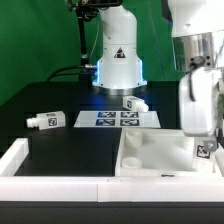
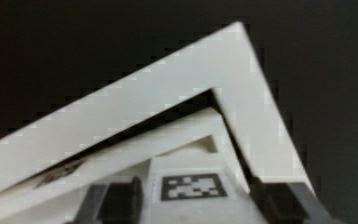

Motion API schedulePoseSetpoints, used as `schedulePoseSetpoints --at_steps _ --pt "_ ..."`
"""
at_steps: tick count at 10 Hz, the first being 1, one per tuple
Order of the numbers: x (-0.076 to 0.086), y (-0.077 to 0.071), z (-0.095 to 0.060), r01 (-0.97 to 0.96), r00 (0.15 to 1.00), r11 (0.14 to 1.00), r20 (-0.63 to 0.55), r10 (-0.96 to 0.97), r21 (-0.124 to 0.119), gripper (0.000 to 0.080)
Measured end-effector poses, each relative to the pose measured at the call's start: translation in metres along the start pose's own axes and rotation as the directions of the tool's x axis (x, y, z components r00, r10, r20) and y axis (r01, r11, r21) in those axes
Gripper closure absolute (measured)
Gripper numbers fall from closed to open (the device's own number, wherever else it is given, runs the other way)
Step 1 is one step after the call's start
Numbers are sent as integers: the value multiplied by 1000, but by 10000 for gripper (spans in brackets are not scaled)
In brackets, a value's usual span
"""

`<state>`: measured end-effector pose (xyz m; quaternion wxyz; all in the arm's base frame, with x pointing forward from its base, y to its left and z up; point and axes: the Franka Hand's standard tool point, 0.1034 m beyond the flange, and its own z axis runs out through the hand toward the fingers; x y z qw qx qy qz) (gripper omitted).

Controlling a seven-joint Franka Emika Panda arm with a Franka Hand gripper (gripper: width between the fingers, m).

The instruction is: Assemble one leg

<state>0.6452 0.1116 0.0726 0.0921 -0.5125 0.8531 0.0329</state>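
My gripper [image 1: 203,138] hangs at the exterior view's right, over the right corner of the large white panel [image 1: 150,152]. It is shut on a white leg [image 1: 205,150] whose tag faces out. In the wrist view the dark fingers [image 2: 105,205] stand on both sides of the tagged leg [image 2: 194,186], with the gripper [image 2: 194,208] above the panel's raised corner [image 2: 229,70]. A second leg [image 1: 45,120] lies on the black table at the left. A third leg [image 1: 135,103] lies just behind the marker board.
The marker board [image 1: 117,118] lies flat at mid-table. The robot's white base [image 1: 118,55] stands behind it. A white raised border [image 1: 40,185] runs along the front and left edge of the table.
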Motion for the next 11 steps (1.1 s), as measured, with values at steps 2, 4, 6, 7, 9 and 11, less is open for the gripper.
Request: schedulePoseSetpoints --at_steps 2,4,6,7,9,11 --pt "-1 0 0 7 1000 1000 2 -7 14 512" --pt "-1 1 1 31 1000 999 2 -31 13 417" --pt "-6 1 -6 46 999 999 9 -47 19 231" --pt "-12 0 -22 74 997 997 25 -75 32 172" --pt "-23 -10 -52 109 992 993 53 -112 53 151" --pt "-24 -11 -52 115 992 992 53 -118 56 151"
